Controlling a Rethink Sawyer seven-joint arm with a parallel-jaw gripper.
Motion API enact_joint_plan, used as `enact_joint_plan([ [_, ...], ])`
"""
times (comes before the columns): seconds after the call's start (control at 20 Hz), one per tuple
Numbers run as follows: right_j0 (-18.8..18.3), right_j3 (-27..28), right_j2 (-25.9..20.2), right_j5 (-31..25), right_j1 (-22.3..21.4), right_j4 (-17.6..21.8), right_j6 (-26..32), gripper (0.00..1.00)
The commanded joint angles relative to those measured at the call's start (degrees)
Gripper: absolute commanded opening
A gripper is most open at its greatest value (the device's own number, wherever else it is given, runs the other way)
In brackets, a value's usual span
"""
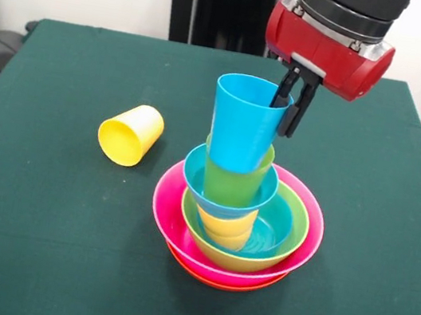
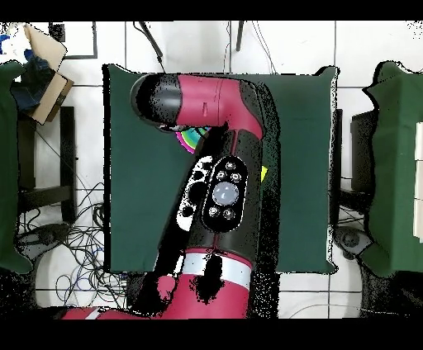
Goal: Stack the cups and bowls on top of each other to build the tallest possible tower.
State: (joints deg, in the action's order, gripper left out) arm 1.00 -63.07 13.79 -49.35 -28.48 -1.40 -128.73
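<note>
Yellow cup (image 1: pixel 130 134): on its side on the table (image 1: pixel 33 201), left of centre, mouth toward the near-left corner, well apart from the tower. Not yet stacked.

Tower (image 1: pixel 235 210): near the table's middle, slightly toward the near edge. From the base up: orange bowl (image 1: pixel 210 279), only a sliver showing; pink bowl (image 1: pixel 166 207); lime bowl (image 1: pixel 289 243); blue bowl; yellow-orange cup (image 1: pixel 224 229); small blue bowl (image 1: pixel 194 181); green cup (image 1: pixel 232 184); light blue cup (image 1: pixel 240 122) on top, mouth up and leaning a little to the right.

Gripper (image 1: pixel 295 99): at the light blue cup's right rim, one finger inside the mouth and one outside, closed across the wall so that it appears to pinch the cup.

Step, by my reading: seating the light blue cup into the green one. Next move calls for letting go gently and lifting straight up, since the lean could tip the column; then the yellow cup would need fetching and righting.

Surface: dark green cloth, smooth, over the whole table.

Room: white wall and dark stand behind; black chairs at the left and right edges. From overhead, the arm (image 2: pixel 223 190) hides nearly all the stack; tiled floor with loose cables around.
</note>
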Motion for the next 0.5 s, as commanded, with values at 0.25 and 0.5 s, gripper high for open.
enact_joint_plan([
  [0.25, 1.3, -8.2, -2.7, 0.0, 2.1, -0.3, -7.9, 0.00],
  [0.5, 1.4, -8.7, -2.6, 0.4, 1.9, -0.1, -7.8, 0.00],
])
